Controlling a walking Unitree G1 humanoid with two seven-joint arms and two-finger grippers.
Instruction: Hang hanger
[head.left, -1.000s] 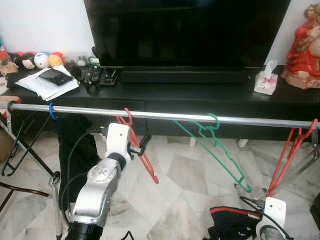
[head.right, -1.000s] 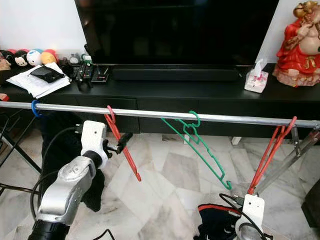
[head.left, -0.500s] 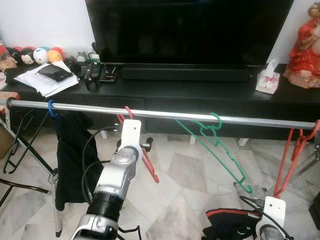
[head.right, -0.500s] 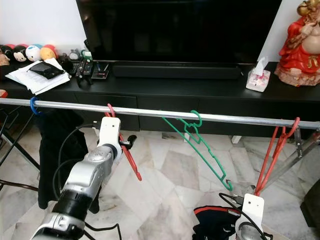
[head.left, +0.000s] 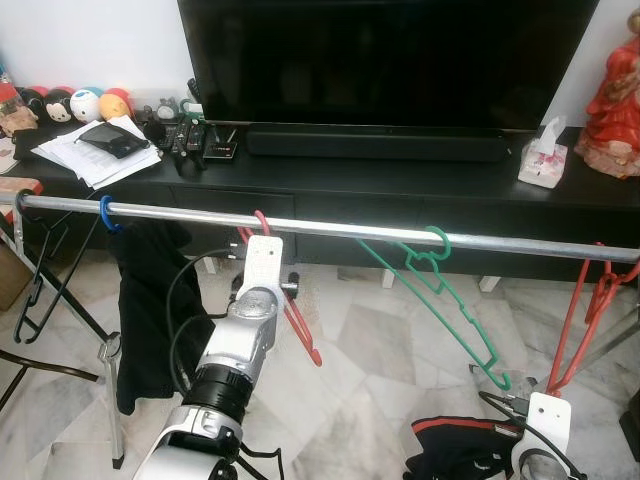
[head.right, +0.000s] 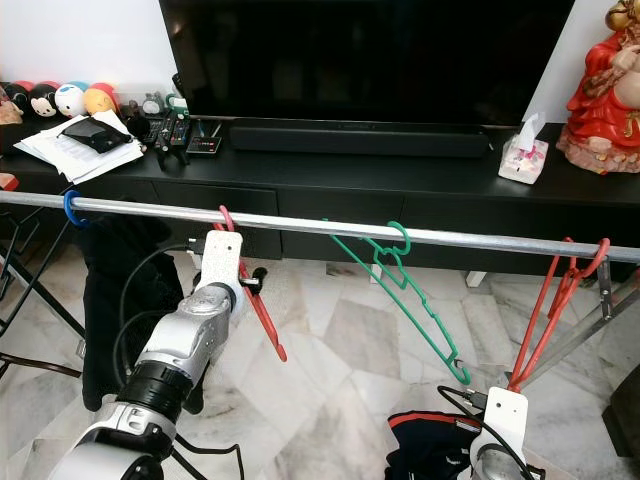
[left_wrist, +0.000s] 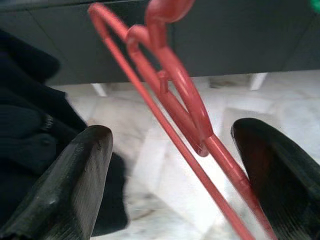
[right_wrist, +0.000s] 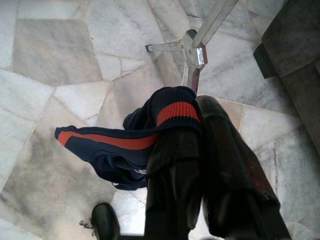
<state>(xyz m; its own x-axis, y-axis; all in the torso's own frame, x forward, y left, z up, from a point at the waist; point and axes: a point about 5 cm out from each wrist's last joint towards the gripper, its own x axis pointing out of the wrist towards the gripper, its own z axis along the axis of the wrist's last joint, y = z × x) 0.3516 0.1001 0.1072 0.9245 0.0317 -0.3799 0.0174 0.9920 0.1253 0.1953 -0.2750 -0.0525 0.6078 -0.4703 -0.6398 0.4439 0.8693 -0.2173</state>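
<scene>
Landmark: metal rail (head.left: 330, 230), running side to side in front of the TV cabinet (head.left: 400, 190).

Red hanger (head.left: 285, 300) hooked over rail just left of mid-span, body sloping down & away toward robot's right. Long axis diagonal, top at rail, low tip well below it. Looks already hung, judging by hook seated on the bar.

Left gripper (left_wrist: 172, 175) right at the hanger, just under rail; wrist view: fingers (left_wrist: 75, 185) spread wide, one each side of the red wire, not touching it. So open, holding nothing. Hanger lies straight ahead of claw, between the fingers, stem crossing the gap at a slant. Left arm raised, forearm angled up toward rail, wrist cam plate nearly level w/ bar. Clearly the nearer arm.

Next move, by guess: close fingers on red wire & turn hanger, staying at rail; risk = finger catching lower bar, dragging hook off rail.

Right gripper (right_wrist: 200, 165) low, well below rail, near floor, clamped on dark garment w/ red stripe (right_wrist: 145, 130).

Also on rail: green hanger (head.left: 440, 300) right of centre, another red hanger (head.left: 585, 320) far right, blue hook (head.left: 105, 215) w/ black garment (head.left: 150, 300) far left.
</scene>
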